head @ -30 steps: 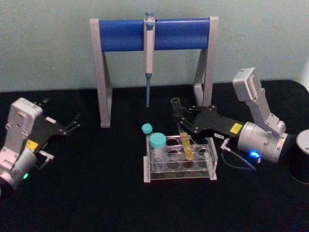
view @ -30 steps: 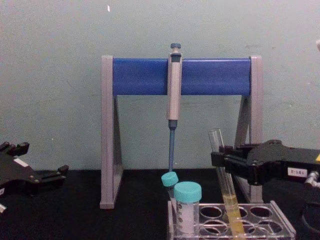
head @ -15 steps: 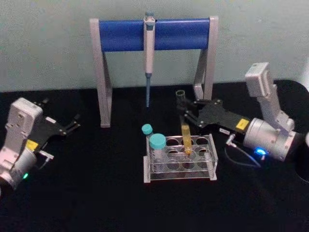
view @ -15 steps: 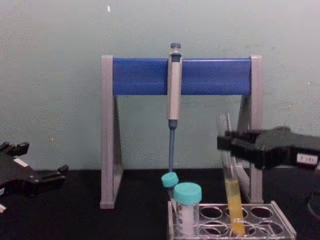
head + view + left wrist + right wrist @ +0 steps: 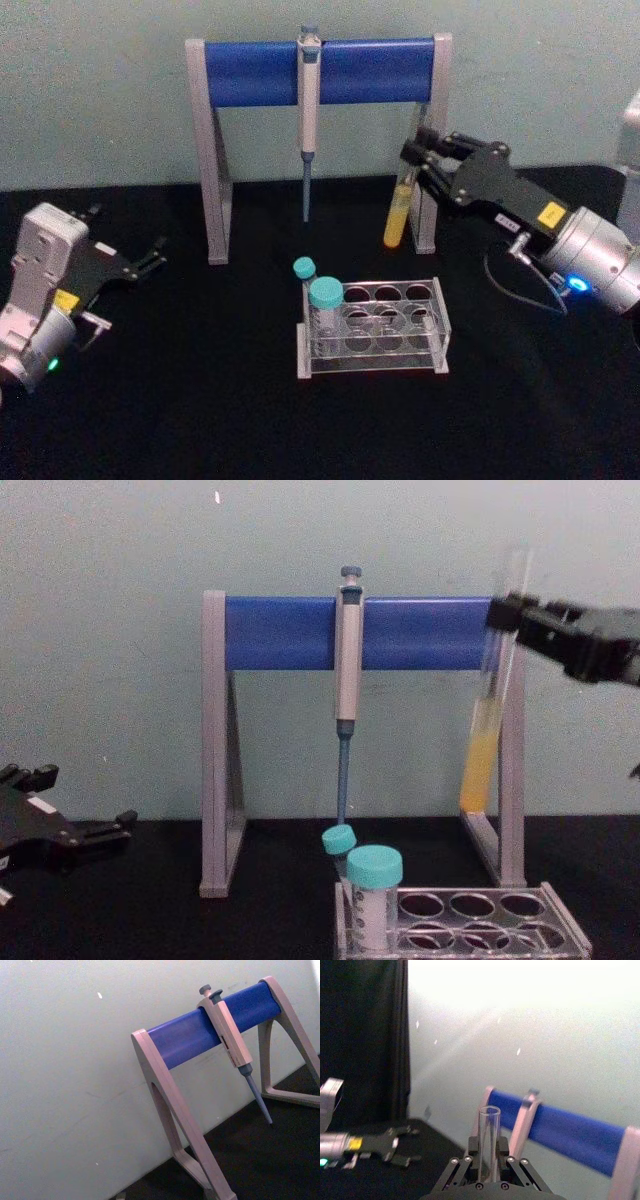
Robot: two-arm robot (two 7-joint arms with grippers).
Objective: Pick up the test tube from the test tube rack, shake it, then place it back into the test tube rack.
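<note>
Head view: the right gripper (image 5: 416,157) is clamped on the upper part of the test tube (image 5: 397,218) and holds it in the air, behind the test tube rack (image 5: 371,363) and in front of the right leg of the pipette stand (image 5: 250,72). Yellow liquid fills the lower part of the tube; the part above it is clear.

In the chest view the test tube (image 5: 481,755) hangs well above the rack (image 5: 466,927), slightly tilted, its top leaning toward the right gripper (image 5: 506,611). In the right wrist view the tube's open mouth (image 5: 489,1111) stands up between the fingers (image 5: 472,1152), which press on it from both sides.

The rack's round holes look empty except at its left end, where a teal-capped tube (image 5: 326,296) stands upright. A smaller teal-capped tube (image 5: 304,268) is just behind it; whether it sits in a hole cannot be told, nor what either one contains.

One open test tube, two capped tubes, one rack, one stand, and one pipette (image 5: 308,100) hanging from the blue bar.

The left gripper (image 5: 150,257) rests low at the left of the black table (image 5: 200,410), well apart from the rack, fingers spread and holding nothing.
</note>
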